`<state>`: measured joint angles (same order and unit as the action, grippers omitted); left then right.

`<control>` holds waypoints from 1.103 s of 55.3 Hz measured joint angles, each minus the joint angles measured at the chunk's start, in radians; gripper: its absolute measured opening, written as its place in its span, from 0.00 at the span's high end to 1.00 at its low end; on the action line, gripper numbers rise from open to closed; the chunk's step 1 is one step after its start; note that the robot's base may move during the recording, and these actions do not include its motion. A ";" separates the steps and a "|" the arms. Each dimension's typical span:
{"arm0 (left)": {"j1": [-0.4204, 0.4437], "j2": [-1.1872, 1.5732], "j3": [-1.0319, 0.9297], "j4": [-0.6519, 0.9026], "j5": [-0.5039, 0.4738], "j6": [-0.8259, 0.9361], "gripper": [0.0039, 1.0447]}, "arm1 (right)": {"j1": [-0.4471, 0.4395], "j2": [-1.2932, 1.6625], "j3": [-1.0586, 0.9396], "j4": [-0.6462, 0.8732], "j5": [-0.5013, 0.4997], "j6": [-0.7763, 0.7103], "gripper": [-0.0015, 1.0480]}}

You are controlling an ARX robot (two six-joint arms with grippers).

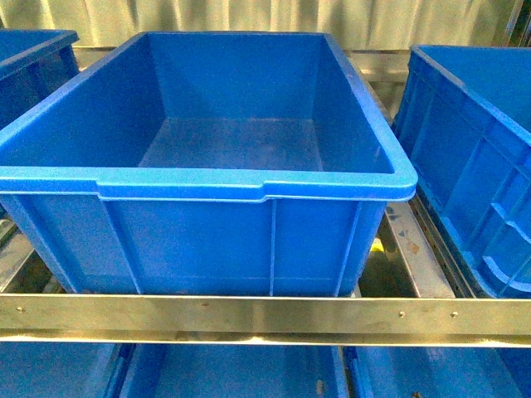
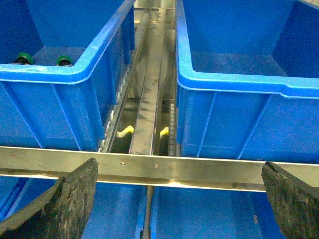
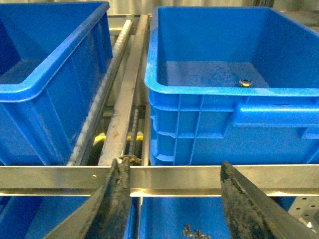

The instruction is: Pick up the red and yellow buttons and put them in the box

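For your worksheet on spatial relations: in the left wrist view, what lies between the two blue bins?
Between the left bin and the right bin run metal rails, with small yellow pieces low in the gap.

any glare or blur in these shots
Front view: glare streaks along the steel rail, middle bin sharp. Left wrist view: bright reflection on the rail, the near fingers soft. Right wrist view: fingers blurred, bin floor mottled with light.
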<state>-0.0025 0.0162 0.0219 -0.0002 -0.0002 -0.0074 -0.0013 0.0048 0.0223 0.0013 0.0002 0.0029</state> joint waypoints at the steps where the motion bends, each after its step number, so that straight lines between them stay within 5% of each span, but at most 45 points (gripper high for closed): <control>1: 0.000 0.000 0.000 0.000 0.000 0.000 0.07 | 0.000 0.000 0.000 0.000 0.000 0.000 0.41; 12: 0.000 0.000 0.000 0.000 0.000 0.000 0.07 | 0.000 0.000 0.000 0.000 0.000 0.000 0.05; 61: 0.000 0.000 0.000 0.000 0.000 0.000 0.07 | 0.000 0.000 0.000 0.000 0.000 0.000 0.06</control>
<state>-0.0025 0.0162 0.0219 -0.0002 -0.0002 -0.0074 -0.0013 0.0048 0.0223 0.0013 0.0002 0.0029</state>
